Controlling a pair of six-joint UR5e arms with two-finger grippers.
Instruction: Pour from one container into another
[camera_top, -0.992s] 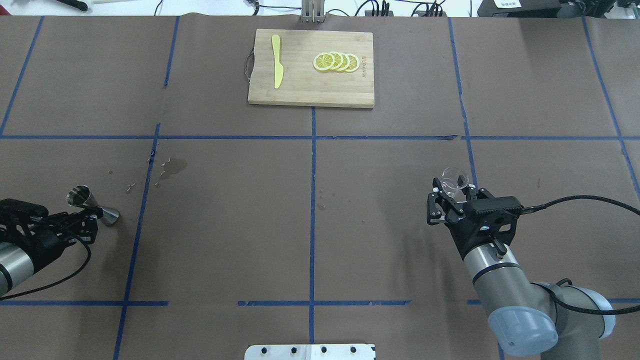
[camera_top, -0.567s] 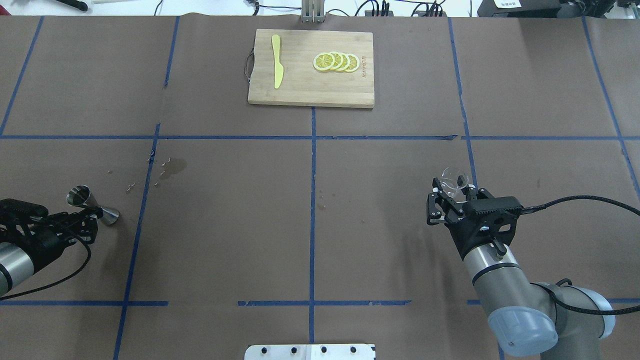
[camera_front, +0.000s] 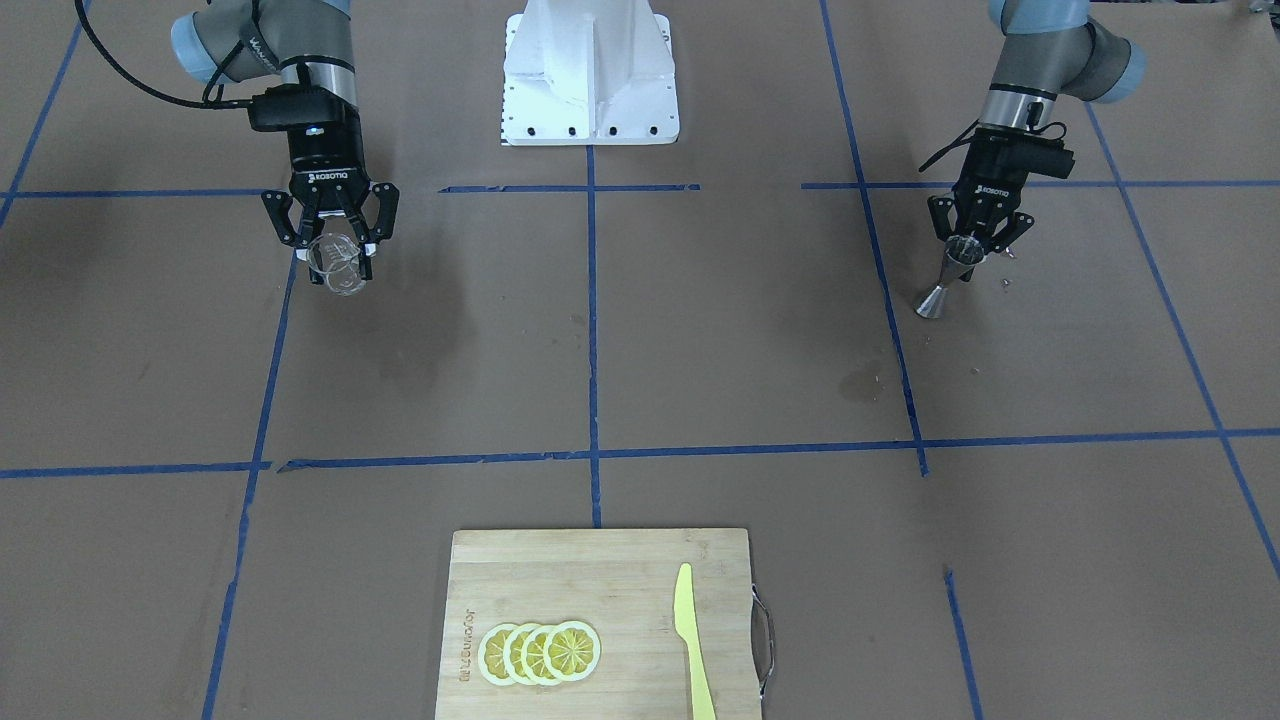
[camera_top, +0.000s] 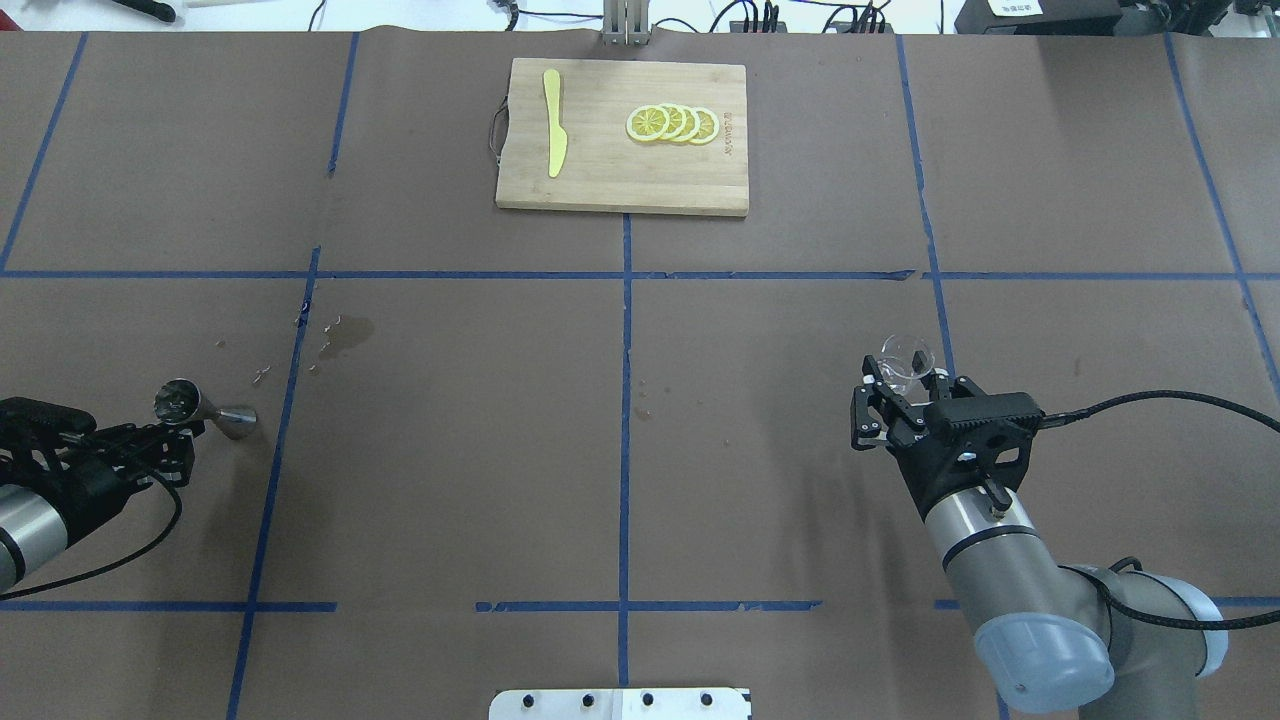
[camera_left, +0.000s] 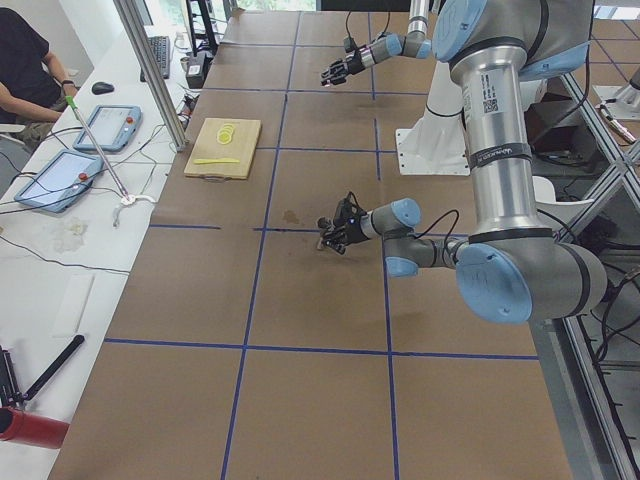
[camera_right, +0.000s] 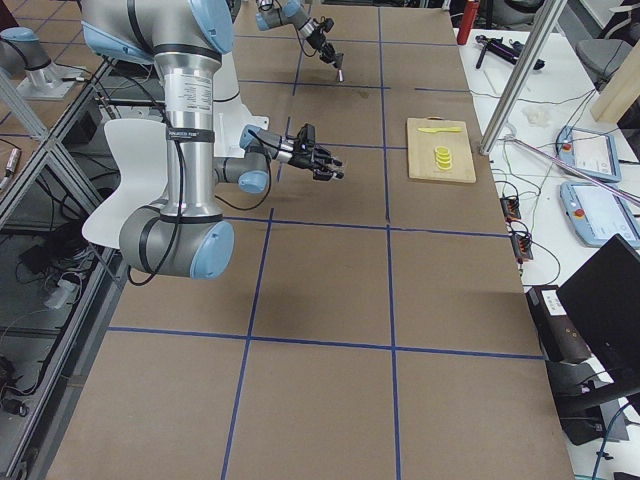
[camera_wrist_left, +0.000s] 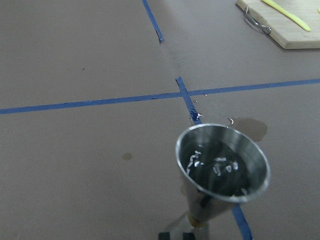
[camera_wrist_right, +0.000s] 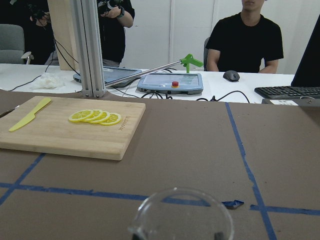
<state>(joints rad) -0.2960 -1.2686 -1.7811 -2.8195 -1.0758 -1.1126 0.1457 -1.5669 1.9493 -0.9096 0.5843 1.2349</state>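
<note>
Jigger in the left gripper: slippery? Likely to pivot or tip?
Probably slippery: the jigger is polished steel with droplets inside its cup. It could pivot, since the left gripper holds it tilted and its walls slope. Set down, its narrow waist and small base suggest it tips easily.

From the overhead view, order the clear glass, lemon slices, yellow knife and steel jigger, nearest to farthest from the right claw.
1. Clear glass, held in the right claw.
2. Lemon slices, right half of the cutting board.
3. Yellow knife, left half of that board.
4. Steel jigger, at the far left side.
</note>
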